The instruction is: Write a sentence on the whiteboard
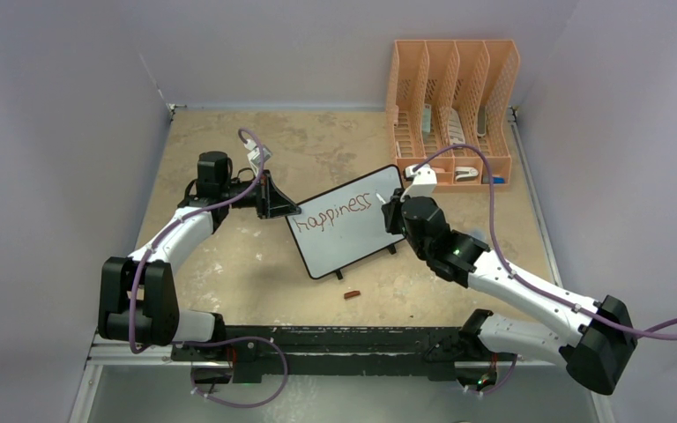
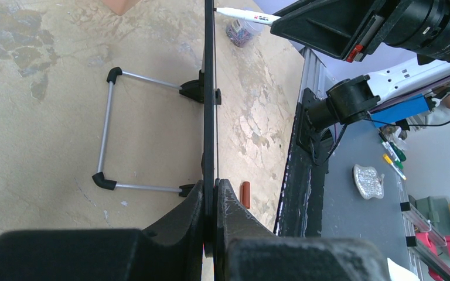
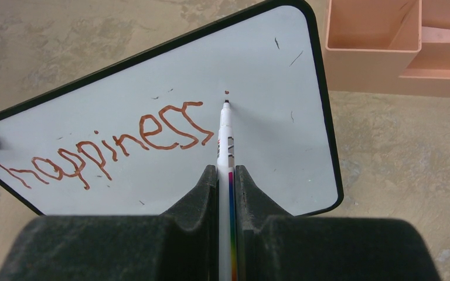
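The whiteboard (image 1: 353,242) stands tilted in the middle of the counter (image 1: 229,273), on its wire stand (image 2: 108,129). The left claw (image 2: 211,196) is closed on the board's left edge and pinches the black frame. The right claw (image 3: 227,175) is closed around a white marker (image 3: 225,132), and the tip of the marker points at the board just below a small dot (image 3: 227,92). Of the sentence (image 3: 117,146), only "happiness" is written, in red-brown letters. A small brown cap (image 1: 352,294) lies on the counter in front of the board.
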`<state>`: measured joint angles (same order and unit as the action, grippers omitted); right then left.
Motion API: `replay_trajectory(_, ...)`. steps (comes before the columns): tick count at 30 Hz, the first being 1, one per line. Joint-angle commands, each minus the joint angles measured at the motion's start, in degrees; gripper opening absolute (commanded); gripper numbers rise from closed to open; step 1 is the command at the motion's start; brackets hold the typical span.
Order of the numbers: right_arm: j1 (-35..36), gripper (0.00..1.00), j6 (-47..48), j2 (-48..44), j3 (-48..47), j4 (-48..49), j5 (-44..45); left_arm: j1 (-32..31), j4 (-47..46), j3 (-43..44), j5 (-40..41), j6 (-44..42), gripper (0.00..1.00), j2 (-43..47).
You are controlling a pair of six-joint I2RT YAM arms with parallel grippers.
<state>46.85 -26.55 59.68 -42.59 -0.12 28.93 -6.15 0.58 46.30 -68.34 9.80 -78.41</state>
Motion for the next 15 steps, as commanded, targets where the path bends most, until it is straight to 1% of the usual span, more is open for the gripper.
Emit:
replay_trajectory(1,-0.22,0.00,-0.92,0.54,-0.39,-0.41,0.11,-1.14,2.76,0.02,1.85,-2.77,0.00,-0.86)
replay_trajectory(8,-0.18,0.00,-2.13,0.30,-0.66,-4.19,-1.14,-1.14,2.67,0.02,1.83,-2.68,0.00,-1.01)
replay_trajectory(15,-0.18,0.00,-3.35,0.39,-1.06,-5.76,-1.94,-1.14,2.68,0.02,1.89,-2.68,0.00,-1.04)
